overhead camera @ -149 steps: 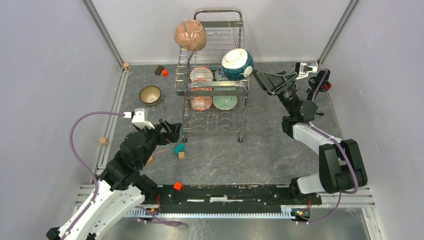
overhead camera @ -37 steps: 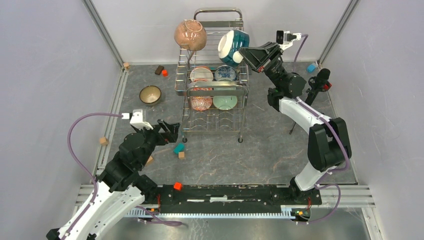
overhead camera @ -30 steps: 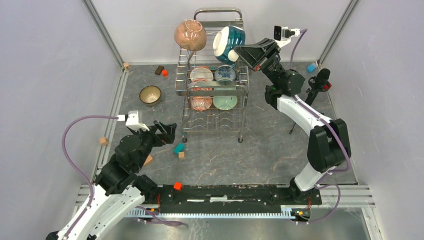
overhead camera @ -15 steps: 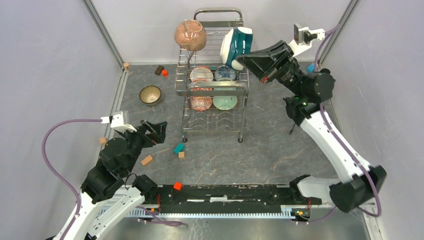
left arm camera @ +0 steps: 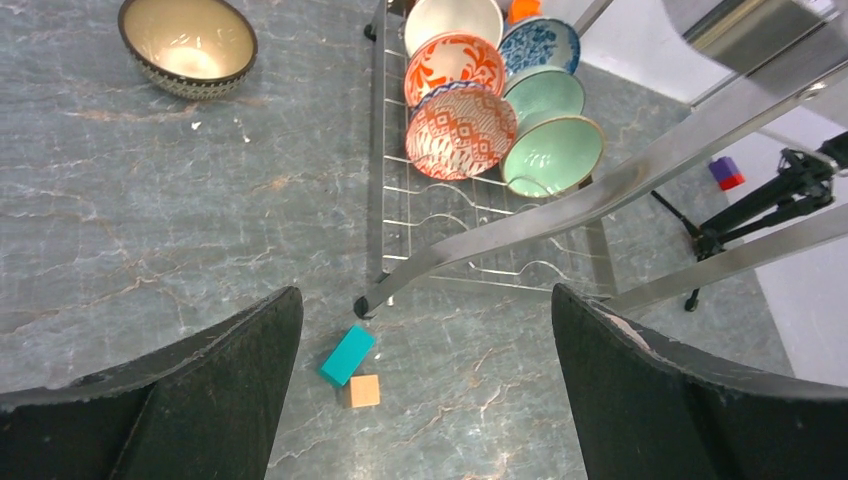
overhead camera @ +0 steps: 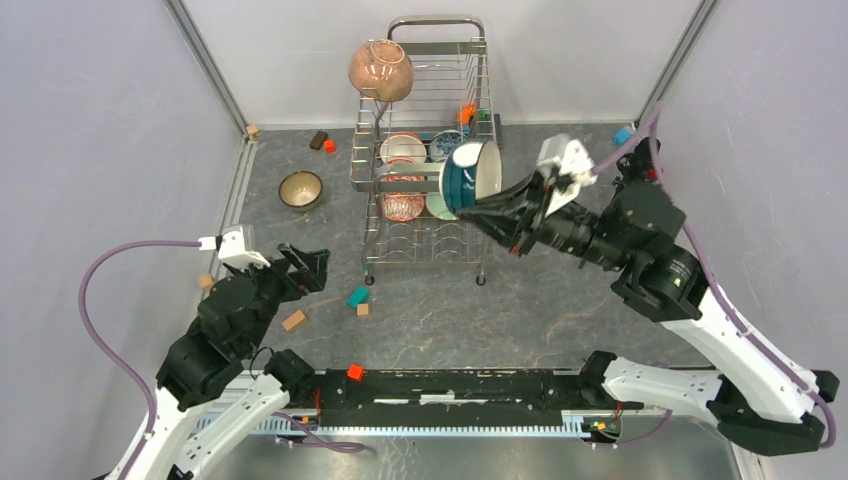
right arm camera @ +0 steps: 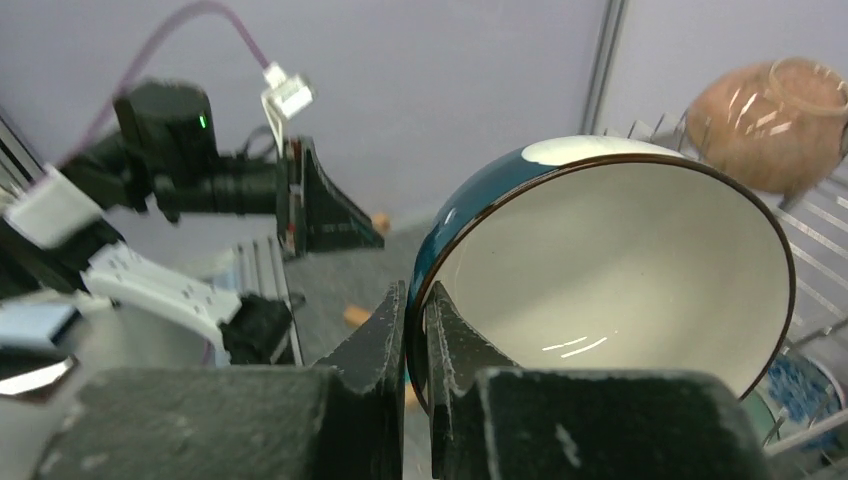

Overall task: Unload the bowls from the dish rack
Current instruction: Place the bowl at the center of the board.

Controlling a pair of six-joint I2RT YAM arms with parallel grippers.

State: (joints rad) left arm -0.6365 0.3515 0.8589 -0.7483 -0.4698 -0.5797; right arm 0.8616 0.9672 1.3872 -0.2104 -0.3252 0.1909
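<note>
One teal-and-white bowl (overhead camera: 470,178) has left the top of the dish rack (overhead camera: 436,20); your right gripper (right arm camera: 415,340) pinches its rim, holding it at the rack's front. Your left gripper (left arm camera: 427,295) gapes wide.

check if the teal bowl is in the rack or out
Out. The teal bowl hangs tipped on its side in the air, its rim pinched by the shut right pincer, with the dish rack behind it.

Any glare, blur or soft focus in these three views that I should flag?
Top view: evenly lit, sharp except for the motion-blurred right arm and gripper, with glints on the pink bowl. Left wrist: bowls crisp, but the rack shows a bright blurred near rail, and the left gripper is dark and soft. Right wrist: the right gripper is soft up close; light streaks lie inside the teal bowl.
</note>
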